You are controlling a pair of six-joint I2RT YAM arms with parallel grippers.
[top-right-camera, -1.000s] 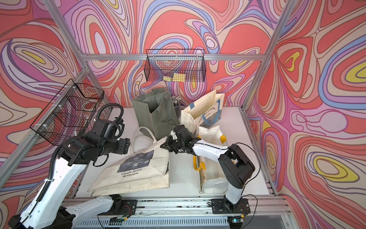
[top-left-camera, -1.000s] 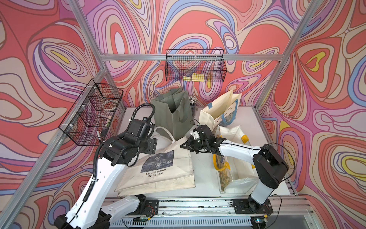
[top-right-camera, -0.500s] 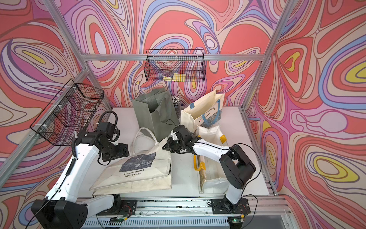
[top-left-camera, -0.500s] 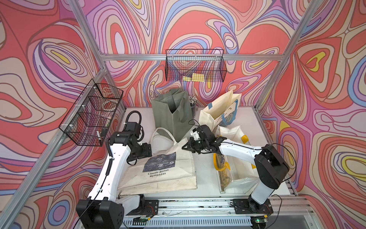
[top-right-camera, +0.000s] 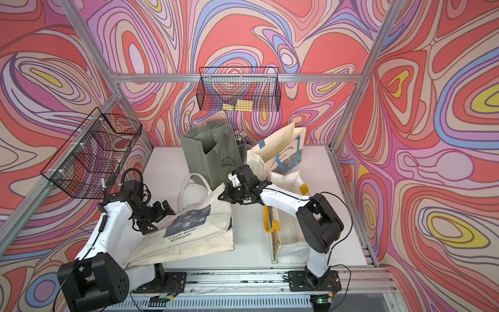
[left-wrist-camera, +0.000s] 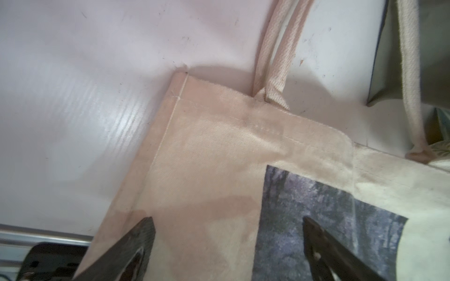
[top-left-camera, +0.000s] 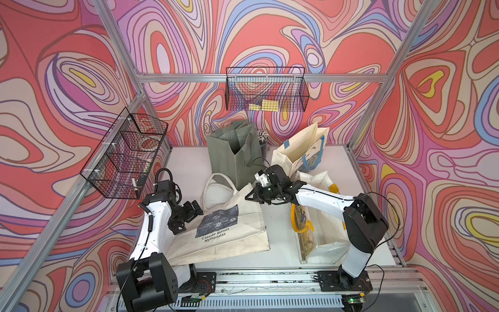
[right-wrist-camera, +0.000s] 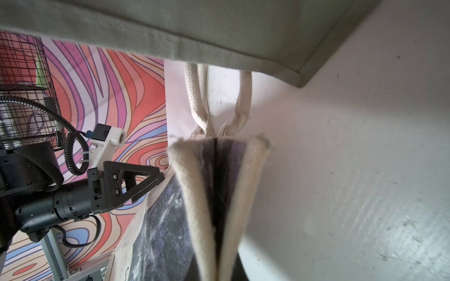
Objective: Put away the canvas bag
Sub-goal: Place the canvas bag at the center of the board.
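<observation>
The canvas bag [top-left-camera: 224, 235] [top-right-camera: 189, 235] is a cream tote with a dark print, lying mostly flat on the white table [top-left-camera: 186, 167]. Its two handles loop toward the back. My right gripper [top-left-camera: 249, 195] [top-right-camera: 221, 196] is shut on the bag's top right corner and holds it raised off the table; in the right wrist view that folded corner [right-wrist-camera: 219, 170] covers the jaws. My left gripper [top-left-camera: 195, 212] [top-right-camera: 166, 209] [left-wrist-camera: 227, 220] hovers open just above the bag's top left part [left-wrist-camera: 219, 158], with nothing between its fingers.
A green bag [top-left-camera: 235, 156] stands upright right behind the tote. A cream bag with blue handles [top-left-camera: 302, 154] stands at the back right. A clear bag with yellow handles [top-left-camera: 310, 232] lies on the right. Wire baskets hang on the back wall [top-left-camera: 266, 93] and the left wall [top-left-camera: 127, 156].
My left arm has dropped from its raised pose and its gripper has opened wider over the bag's left side. The right gripper has kept its hold on the corner.
</observation>
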